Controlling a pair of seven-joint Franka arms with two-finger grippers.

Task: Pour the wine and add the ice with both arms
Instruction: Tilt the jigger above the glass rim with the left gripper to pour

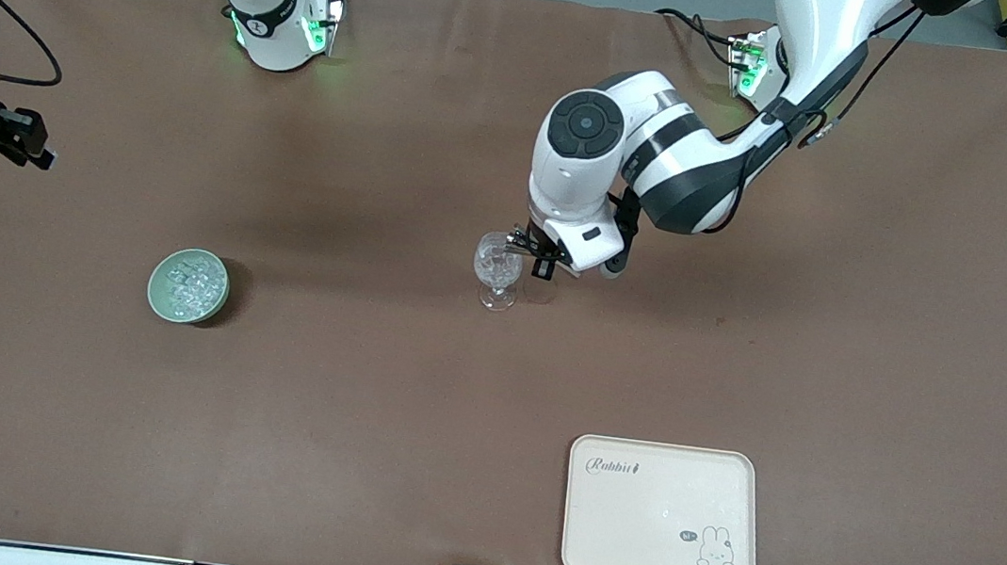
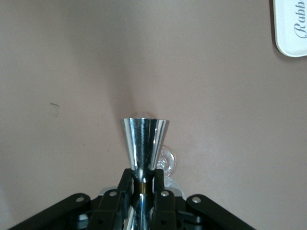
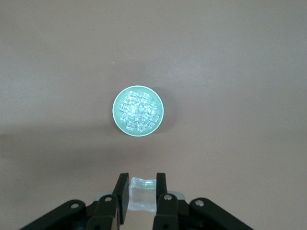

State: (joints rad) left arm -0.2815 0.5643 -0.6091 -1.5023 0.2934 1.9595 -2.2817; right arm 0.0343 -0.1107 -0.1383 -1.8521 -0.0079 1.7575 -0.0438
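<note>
A stemmed wine glass (image 1: 498, 268) stands mid-table, and its bowl glistens with clear pieces. My left gripper (image 1: 533, 253) is over the table right beside the glass rim, shut on the waist of a silver metal jigger (image 2: 144, 141). The glass foot (image 2: 166, 160) shows past the jigger. A pale green bowl (image 1: 188, 285) full of ice cubes (image 3: 138, 111) sits toward the right arm's end. My right gripper (image 1: 30, 148) hangs high over that end of the table, shut on one clear ice cube (image 3: 142, 195). The bowl (image 3: 138, 110) lies below, ahead of its fingers.
A cream tray (image 1: 662, 514) with a rabbit print lies near the front camera, toward the left arm's end; its corner shows in the left wrist view (image 2: 292, 28). Brown cloth covers the table. Both arm bases stand along the edge farthest from the camera.
</note>
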